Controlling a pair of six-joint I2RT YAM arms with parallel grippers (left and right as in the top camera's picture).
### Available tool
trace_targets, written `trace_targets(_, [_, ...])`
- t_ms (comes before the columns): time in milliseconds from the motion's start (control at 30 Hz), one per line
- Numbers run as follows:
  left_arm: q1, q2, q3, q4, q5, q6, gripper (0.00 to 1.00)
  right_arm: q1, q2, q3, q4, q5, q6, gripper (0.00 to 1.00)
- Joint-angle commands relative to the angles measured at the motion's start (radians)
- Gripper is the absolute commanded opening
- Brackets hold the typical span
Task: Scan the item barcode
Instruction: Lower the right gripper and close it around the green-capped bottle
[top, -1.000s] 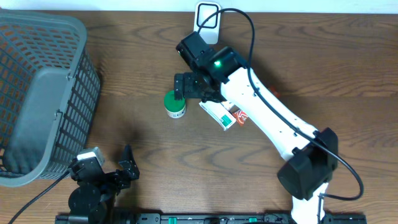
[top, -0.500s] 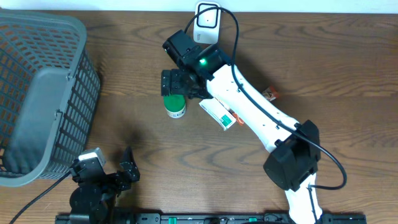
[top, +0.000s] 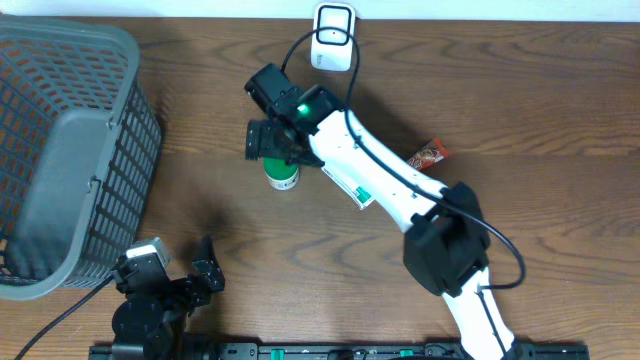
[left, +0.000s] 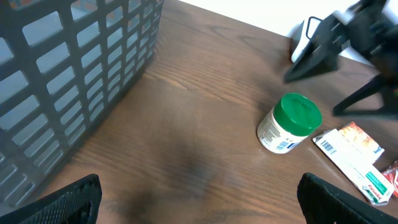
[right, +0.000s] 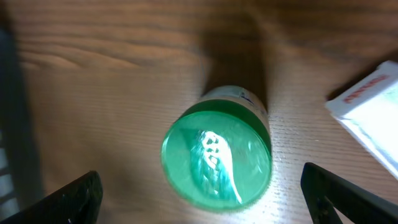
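Ignore left gripper (top: 208, 265): parked well away from the green-lidded jar (top: 282, 176), spread wide, empty. Note right gripper (top: 270, 142): directly over the jar, fully released, holding nothing. Centre on lid, drop straight, clamp below it. Avoid box (top: 350, 184) just right of jar. Then turn label toward scanner (top: 332, 36), beyond the jar.
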Motion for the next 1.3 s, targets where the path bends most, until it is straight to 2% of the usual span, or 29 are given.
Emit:
trace_targets(0, [-0.003, 0.0, -0.002, 0.0, 0.013, 0.016, 0.98, 0.015, 0.046, 0.015, -0.004, 0.0, 0.024, 0.97])
trace_targets(867, [-0.003, 0.0, -0.002, 0.0, 0.013, 0.016, 0.98, 0.011, 0.145, 0.015, 0.026, 0.0, -0.014, 0.99])
trace_targets(1067, [-0.003, 0.0, -0.002, 0.0, 0.013, 0.016, 0.98, 0.012, 0.182, 0.015, 0.021, -0.003, -0.017, 0.95])
trace_targets(1267, [-0.003, 0.0, -0.002, 0.0, 0.013, 0.016, 0.98, 0.01, 0.182, 0.017, 0.006, -0.003, -0.035, 0.86])
